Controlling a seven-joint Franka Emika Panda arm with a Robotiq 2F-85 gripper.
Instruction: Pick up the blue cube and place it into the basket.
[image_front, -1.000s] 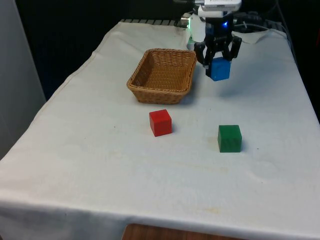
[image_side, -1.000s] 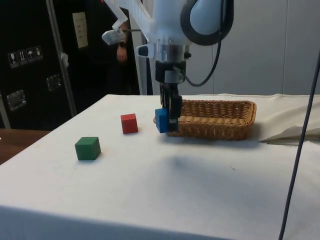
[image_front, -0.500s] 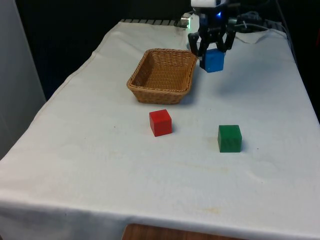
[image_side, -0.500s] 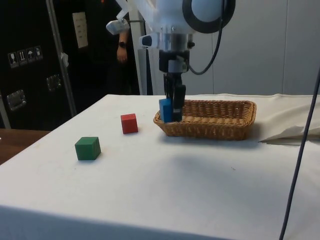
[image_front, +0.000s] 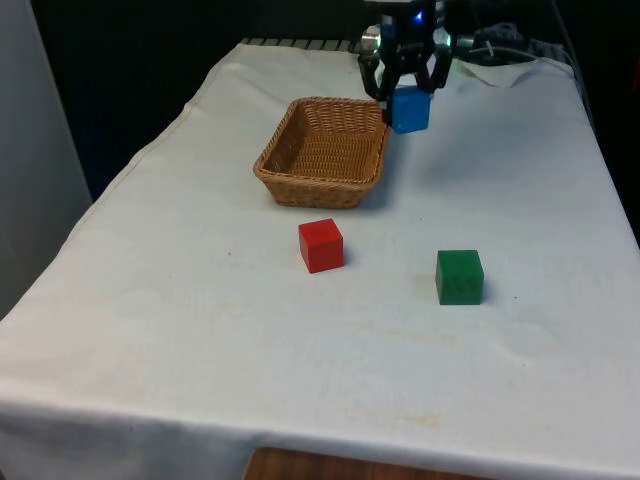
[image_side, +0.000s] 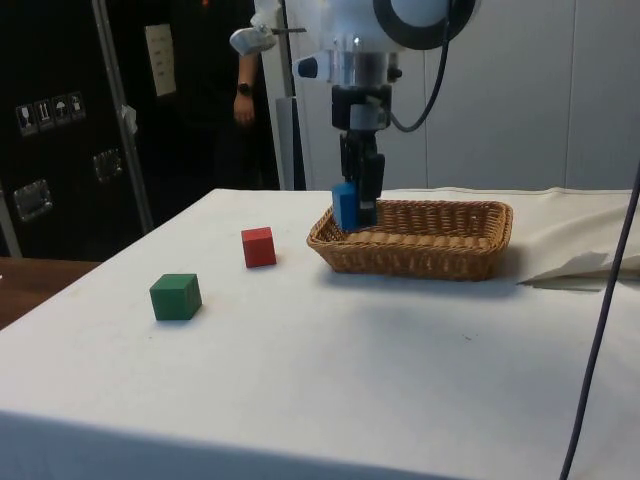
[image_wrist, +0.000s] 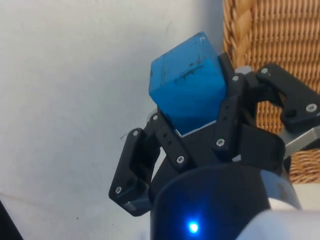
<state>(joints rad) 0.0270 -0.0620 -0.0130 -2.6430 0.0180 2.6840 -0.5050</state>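
Well, basket (image_front: 325, 150) (wicker) holds nothing.

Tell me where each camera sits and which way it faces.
Front view: across the table toward the robot; shows the gripper holding the blue cube beside the basket.
Side view: from the table's side, toward dark cabinets; shows the arm and gripper at the basket's rim.
Wrist view: looks down past the fingers at the cube, cloth and basket.
Front and side share the red cube and green cube.
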